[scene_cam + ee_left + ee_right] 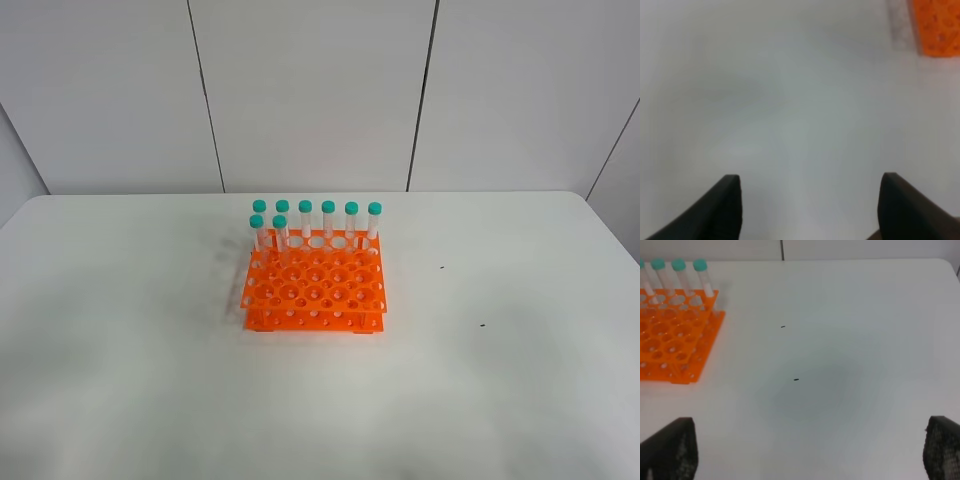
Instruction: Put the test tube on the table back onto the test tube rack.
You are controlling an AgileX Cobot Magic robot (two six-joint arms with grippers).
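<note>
Nearest the camera, the white table [150,400] lies bare across its near half, and neither arm shows in the high view. The left hand [810,200] hangs over plain table with its dark fingers spread wide and nothing between them; a corner of orange shows at the edge of its view. The right hand [810,450] is likewise spread open and empty, above a stretch of table with two small dark specks [796,379].

Farther in, near the middle of the table, stands the test tube rack [315,290], its near rows of holes vacant. Along its far row six teal-capped tubes [328,222] stand upright, and two more stand just in front of them at the left end [279,236].

No test tube lies loose on the table in any view; all eight visible tubes are upright in the rack. By my judgement the placing is already done and both arms are pulled back, so nothing further seems called for beyond holding clear of the rack. If a tube lies outside these views, I cannot tell.
</note>
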